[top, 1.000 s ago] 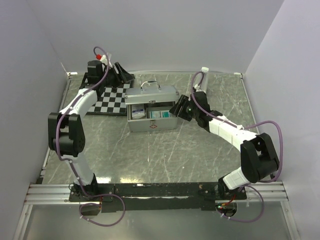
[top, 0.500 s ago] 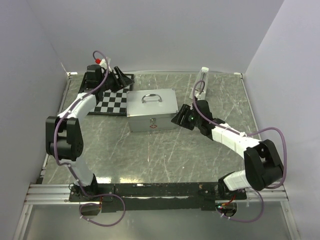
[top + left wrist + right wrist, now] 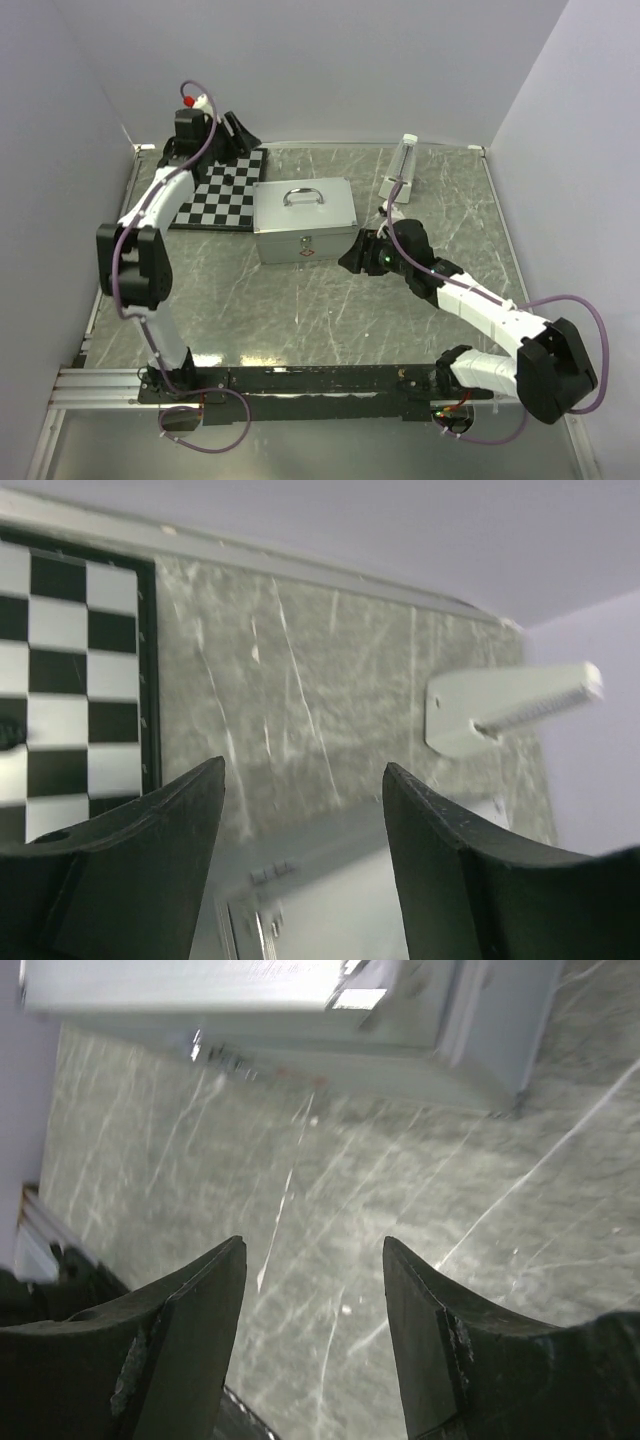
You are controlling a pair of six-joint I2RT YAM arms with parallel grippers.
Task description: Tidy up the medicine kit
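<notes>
Table (image 3: 300, 320): grey marbled top, scratched, filling most of the top view; bare surface also seen in both wrist views.

Right arm (image 3: 470, 300): stretched from lower right of the frame toward centre, low over the table.

Left arm (image 3: 130, 265): raised along the left side, reaching to the upper left of centre.

Checkerboard mat (image 3: 215, 195): black and white, flat on the table, upper left of centre; right edge touching or just beside the kit, cannot tell which. Left edge of the left wrist view as well.

Medicine kit (image 3: 303, 215): silver aluminium case, upright on the table, just above frame centre, lid down. Blurred along the bottom of the left wrist view; upper part of the right wrist view.

White oblong item (image 3: 402, 165): upper right of the top view, near the back wall, well apart from the kit; kind not determinable.

Right gripper (image 3: 352, 255): fingers spread wide, nothing between them; just beside the kit's lower right corner, contact not determinable.

Left gripper (image 3: 238, 132): fingers spread wide, nothing held; above the mat's far edge, apart from the kit.

Handle (image 3: 302, 195): metal, lying on the lid.

Latch (image 3: 305, 243): centre of the front face, small red mark beneath.
</notes>
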